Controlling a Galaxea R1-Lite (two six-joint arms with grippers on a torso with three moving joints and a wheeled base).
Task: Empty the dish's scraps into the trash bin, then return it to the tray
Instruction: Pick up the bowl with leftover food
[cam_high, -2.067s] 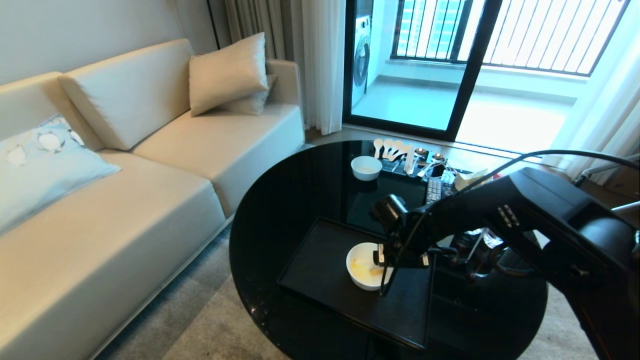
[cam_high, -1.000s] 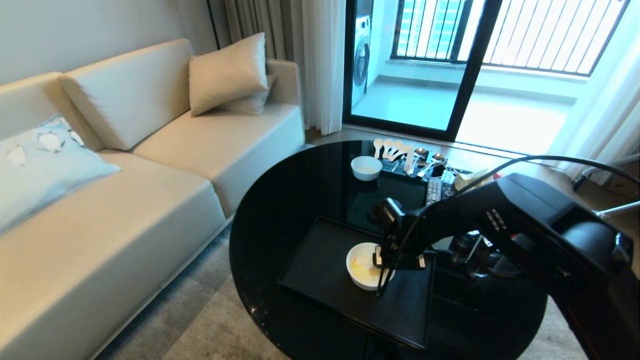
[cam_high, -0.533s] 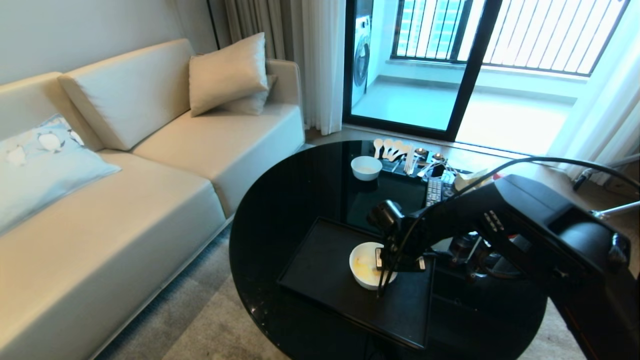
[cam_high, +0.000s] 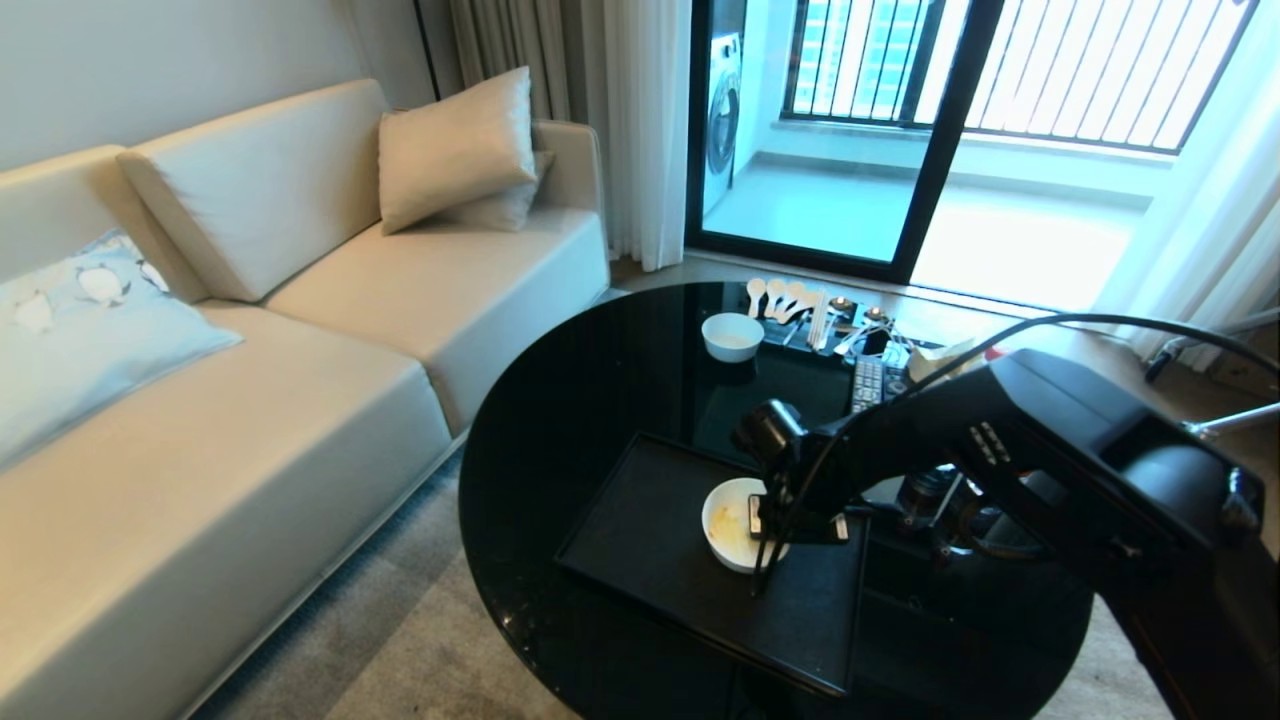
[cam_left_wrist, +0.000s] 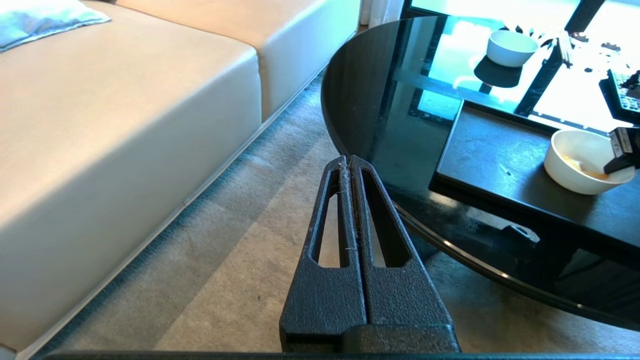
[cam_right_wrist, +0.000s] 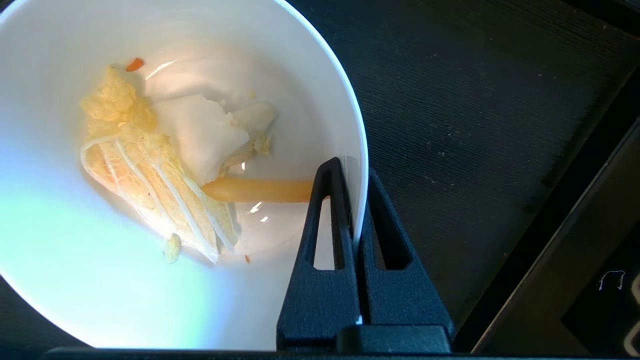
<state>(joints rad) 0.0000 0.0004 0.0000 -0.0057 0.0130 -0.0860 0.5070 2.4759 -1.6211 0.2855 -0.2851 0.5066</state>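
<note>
The dish (cam_high: 730, 525), a white bowl, sits on the black tray (cam_high: 640, 530) at the tray's right part. Inside it lie the scraps (cam_right_wrist: 165, 165): pale cabbage leaf, white bits and an orange strip. My right gripper (cam_right_wrist: 350, 167) is shut on the dish's rim (cam_right_wrist: 357, 150), one finger inside the bowl and one outside. In the head view the right gripper (cam_high: 765, 522) comes down at the bowl's right edge. My left gripper (cam_left_wrist: 347, 160) is shut and empty, parked over the carpet left of the table. The trash bin is out of view.
The tray rests on a round black glass table (cam_high: 560, 420). At the table's far side stand a smaller white bowl (cam_high: 733, 335), white spoons (cam_high: 785, 298) and a remote (cam_high: 868, 380). A cream sofa (cam_high: 300, 350) stands left, with carpet (cam_left_wrist: 225, 250) between.
The right gripper's fingers have closed on the dish's rim. The dish has slid slightly to the right on the tray. The left arm has not moved.
</note>
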